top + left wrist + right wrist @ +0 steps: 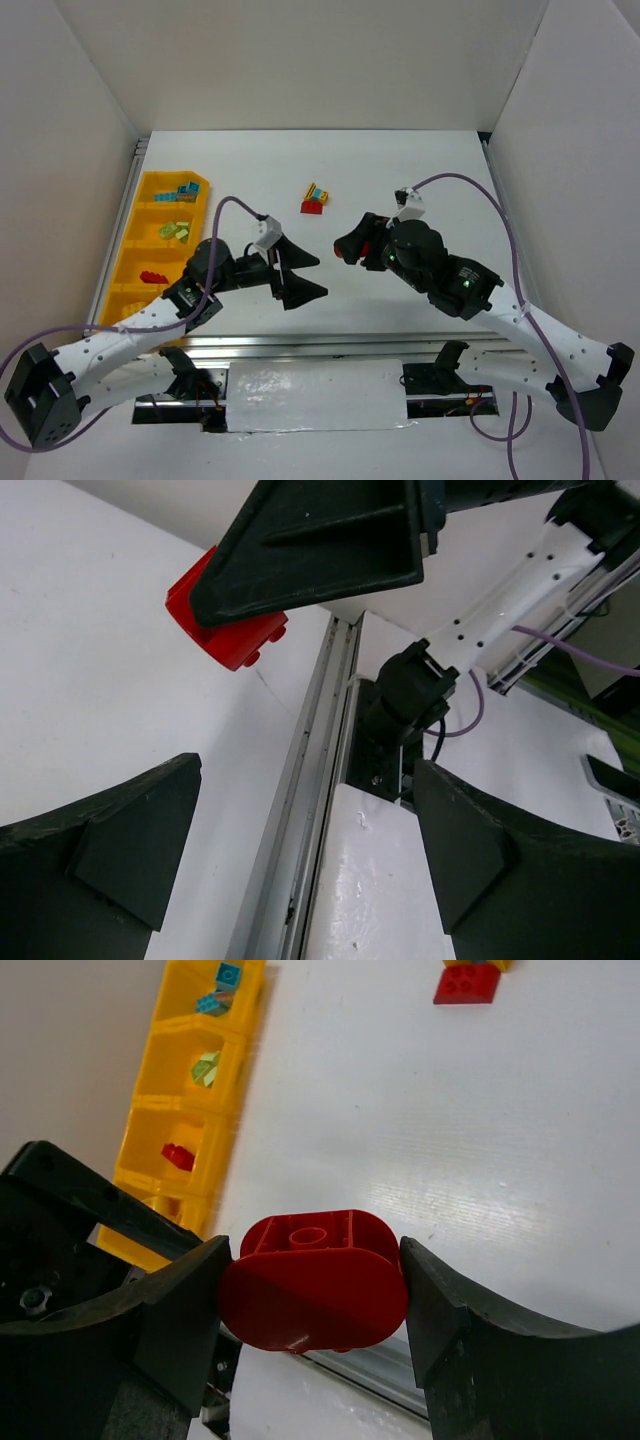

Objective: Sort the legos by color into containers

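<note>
So, nearest the bases, the aluminium rail [300, 346] runs along the table's near edge, and just past it the two tools face each other mid-table. L gripper [320, 276] is spread as wide as it goes w/ nothing btwn its fingers. Its wrist cam looks through that gap at the R tool's load, so it reads as waiting to receive or just parked; can't say which. R gripper [312, 1260] is approx a quarter closed, pads pinching a red rounded-end lego [310, 1295] across its two curved ends. The brick looks lifted off the surface. Gripping by the ends leaves the long sides free, prob. so it can be passed over or dropped cleanly. Off to the L, the yellow-orange bin tray [165, 208] lies lengthwise along the table's L edge, within the L arm's reach and well apart from the R tool. That's prob. why the brick is held at centre, facing the L tool. Tray compts near to far: the nearest is mostly hidden by the L arm, so contents can't be told. The next holds a small red lego [152, 277], then pale green legos [176, 231], and the farthest has teal-blue legos [185, 189]. The held brick belongs w/ the red one, I'd judge. Farthest out, on open table beyond both tools, sits a clump [315, 198]: red brick w/ yellow and teal bits stuck on top. It's unsorted and will prob. need both arms to pull it apart.
</note>
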`<state>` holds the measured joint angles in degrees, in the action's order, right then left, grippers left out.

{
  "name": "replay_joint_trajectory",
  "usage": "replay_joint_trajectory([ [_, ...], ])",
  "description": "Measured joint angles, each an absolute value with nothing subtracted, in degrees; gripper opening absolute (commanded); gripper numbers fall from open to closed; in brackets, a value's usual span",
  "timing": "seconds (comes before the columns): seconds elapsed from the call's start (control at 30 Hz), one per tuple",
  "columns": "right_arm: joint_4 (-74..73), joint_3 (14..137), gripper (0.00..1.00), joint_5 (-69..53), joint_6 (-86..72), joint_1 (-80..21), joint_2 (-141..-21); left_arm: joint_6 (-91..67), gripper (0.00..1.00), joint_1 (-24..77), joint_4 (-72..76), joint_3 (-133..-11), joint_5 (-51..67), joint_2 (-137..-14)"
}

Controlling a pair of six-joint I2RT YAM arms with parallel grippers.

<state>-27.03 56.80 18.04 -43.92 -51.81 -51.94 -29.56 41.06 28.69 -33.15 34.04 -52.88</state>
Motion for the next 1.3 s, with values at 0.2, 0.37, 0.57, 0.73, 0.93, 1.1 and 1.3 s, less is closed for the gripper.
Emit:
replay_joint_trajectory([
  [0.2,-26.04,55.68,0.00,16.71,-43.16,-52.16,-51.94,-26.13,1.00,46.11,25.47,-38.24,26.92,-59.00],
  [0.37,-22.63,52.25,0.00,14.46,-33.95,-52.27,-50.76,-28.86,1.00,46.22,20.05,-42.81,24.45,-58.19],
  [0.57,-19.14,45.41,0.00,13.89,-20.32,-52.27,-47.09,-35.35,1.00,46.09,7.49,-48.23,18.94,-51.07],
  [0.73,-12.10,40.07,0.00,3.38,-10.04,-53.60,-44.99,-43.03,1.00,43.72,-3.11,-53.43,14.22,-50.26],
  [0.93,-6.37,39.72,0.00,-7.14,-3.95,-55.18,-46.39,-51.55,0.97,43.20,-3.88,-49.89,18.37,-55.48],
  [1.1,-4.29,40.58,0.00,-10.20,-1.67,-55.77,-47.90,-54.59,0.97,43.20,-5.72,-48.21,20.56,-58.02],
  [1.3,-2.70,41.19,0.00,-11.51,0.30,-56.40,-49.12,-56.01,0.89,43.20,-4.25,-48.21,22.04,-58.06],
])
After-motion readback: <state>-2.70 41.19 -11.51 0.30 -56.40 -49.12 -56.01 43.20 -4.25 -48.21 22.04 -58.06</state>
